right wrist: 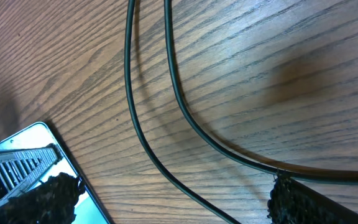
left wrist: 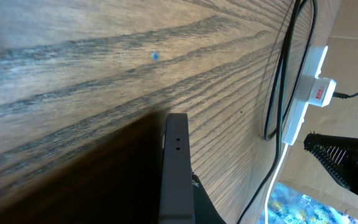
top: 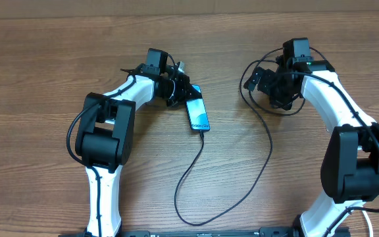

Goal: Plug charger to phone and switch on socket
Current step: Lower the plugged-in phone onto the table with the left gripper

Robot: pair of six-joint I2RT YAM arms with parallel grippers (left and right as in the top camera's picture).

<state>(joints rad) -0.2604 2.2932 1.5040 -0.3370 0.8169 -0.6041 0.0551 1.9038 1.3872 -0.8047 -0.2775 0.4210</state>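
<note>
The phone lies on the wood table, screen up. My left gripper is shut on its far end; in the left wrist view the phone shows edge-on between the jaws. The black charger cable meets the phone's near end, loops toward the front edge and runs up to the right gripper. That gripper is open, with two cable runs on the table ahead of it and the phone at lower left. The white socket lies beyond the table; in the overhead view it is hidden.
A cardboard wall stands behind the table. The socket's white cord runs along the wood beside a blue patterned surface. Both arm bases sit at the front edge.
</note>
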